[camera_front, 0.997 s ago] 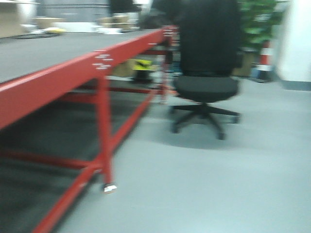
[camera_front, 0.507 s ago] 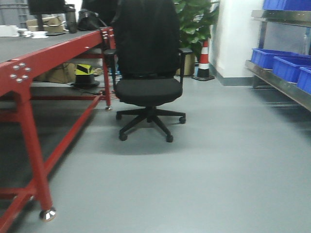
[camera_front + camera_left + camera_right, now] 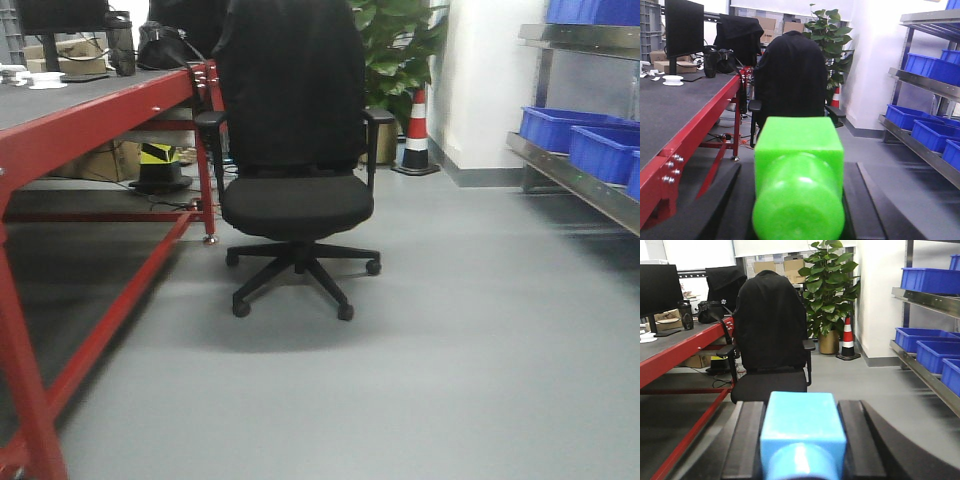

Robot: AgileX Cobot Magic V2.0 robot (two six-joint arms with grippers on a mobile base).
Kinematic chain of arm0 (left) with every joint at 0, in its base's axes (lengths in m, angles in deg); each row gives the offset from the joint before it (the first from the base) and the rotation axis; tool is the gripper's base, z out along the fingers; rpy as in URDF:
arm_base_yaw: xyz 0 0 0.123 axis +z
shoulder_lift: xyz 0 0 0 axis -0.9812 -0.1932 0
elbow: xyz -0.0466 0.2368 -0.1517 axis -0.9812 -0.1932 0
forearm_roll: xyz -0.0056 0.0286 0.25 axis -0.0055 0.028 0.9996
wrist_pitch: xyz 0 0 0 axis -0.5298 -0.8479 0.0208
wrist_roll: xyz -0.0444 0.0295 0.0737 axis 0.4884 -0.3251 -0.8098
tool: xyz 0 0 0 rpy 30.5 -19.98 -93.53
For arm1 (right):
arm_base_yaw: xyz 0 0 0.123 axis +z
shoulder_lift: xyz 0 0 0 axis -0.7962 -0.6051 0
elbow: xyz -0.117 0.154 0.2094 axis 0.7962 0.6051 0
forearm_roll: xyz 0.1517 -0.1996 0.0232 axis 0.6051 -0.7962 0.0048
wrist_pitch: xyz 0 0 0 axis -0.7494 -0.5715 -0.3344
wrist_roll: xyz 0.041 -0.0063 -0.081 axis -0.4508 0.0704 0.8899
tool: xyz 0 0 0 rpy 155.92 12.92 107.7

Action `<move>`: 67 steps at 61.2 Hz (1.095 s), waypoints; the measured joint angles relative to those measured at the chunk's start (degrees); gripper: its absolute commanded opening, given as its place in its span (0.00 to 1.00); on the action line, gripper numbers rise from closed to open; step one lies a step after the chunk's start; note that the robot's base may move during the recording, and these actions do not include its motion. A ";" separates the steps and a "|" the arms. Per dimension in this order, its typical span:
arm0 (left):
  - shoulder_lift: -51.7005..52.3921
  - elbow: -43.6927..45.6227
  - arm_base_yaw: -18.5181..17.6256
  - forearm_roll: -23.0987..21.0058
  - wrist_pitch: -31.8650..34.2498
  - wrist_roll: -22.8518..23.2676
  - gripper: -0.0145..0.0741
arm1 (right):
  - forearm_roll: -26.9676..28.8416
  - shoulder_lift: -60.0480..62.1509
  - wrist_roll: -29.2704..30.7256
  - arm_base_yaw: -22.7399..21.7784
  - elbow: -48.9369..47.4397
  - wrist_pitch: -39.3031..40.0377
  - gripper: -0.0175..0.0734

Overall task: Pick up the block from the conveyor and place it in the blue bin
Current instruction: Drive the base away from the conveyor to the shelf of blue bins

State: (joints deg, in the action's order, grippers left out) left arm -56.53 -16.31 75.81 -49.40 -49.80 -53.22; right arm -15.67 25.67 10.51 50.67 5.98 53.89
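The right gripper point(image 3: 802, 407) pinches the block point(image 3: 802, 427), a light blue cube, between its two dark fingers point(image 3: 747, 440), which press flat against the cube's left and right faces. The left gripper point(image 3: 799, 172) is clamped in the same way on a green block point(image 3: 799, 150), whose rounded end points toward the camera. Both blocks are held in the air, off the conveyor point(image 3: 100, 115). The conveyor runs along the left side of the room, with its glossy red frame edge facing the open floor point(image 3: 470, 350) and its dark belt above. A monitor point(image 3: 684, 30) and a small white dish point(image 3: 673, 79) sit toward the belt's far end. A black office chair point(image 3: 295, 195) stands just beside the conveyor's far right corner, its armrest close to the red corner leg. It narrows the way there. To the right of the chair the grey floor lies bare as far as a metal shelf rack point(image 3: 575, 175) along the right wall, whose ledge carries the blue bins point(image 3: 555, 125) side by side. A striped traffic cone point(image 3: 417, 130) and a potted plant point(image 3: 400, 50) stand at the back wall, between the chair and the rack.
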 measured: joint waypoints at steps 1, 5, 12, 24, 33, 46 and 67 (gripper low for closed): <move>0.00 0.00 0.00 0.00 0.00 0.00 0.04 | 0.00 0.00 0.00 0.00 0.00 0.00 0.01; 0.00 0.00 0.00 0.00 0.00 0.00 0.04 | 0.00 0.00 0.00 0.00 0.00 0.00 0.01; 0.00 0.00 0.00 0.00 0.00 0.00 0.04 | 0.00 0.00 0.00 0.00 0.00 0.00 0.01; 0.00 0.00 0.00 0.00 0.00 0.00 0.04 | 0.00 0.00 0.00 0.00 0.00 0.00 0.01; 0.00 0.00 0.00 0.00 0.00 0.00 0.04 | 0.00 0.00 0.00 0.00 0.00 0.00 0.01; 0.00 0.00 0.00 0.11 0.00 0.00 0.04 | 0.00 0.00 0.00 0.00 0.00 0.00 0.01; 0.00 0.00 0.00 0.11 0.00 0.00 0.04 | 0.00 0.00 0.00 0.00 0.00 0.00 0.01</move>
State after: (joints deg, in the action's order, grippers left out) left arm -56.53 -16.31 75.81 -49.30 -49.80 -53.22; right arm -15.67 25.67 10.51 50.67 5.98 53.89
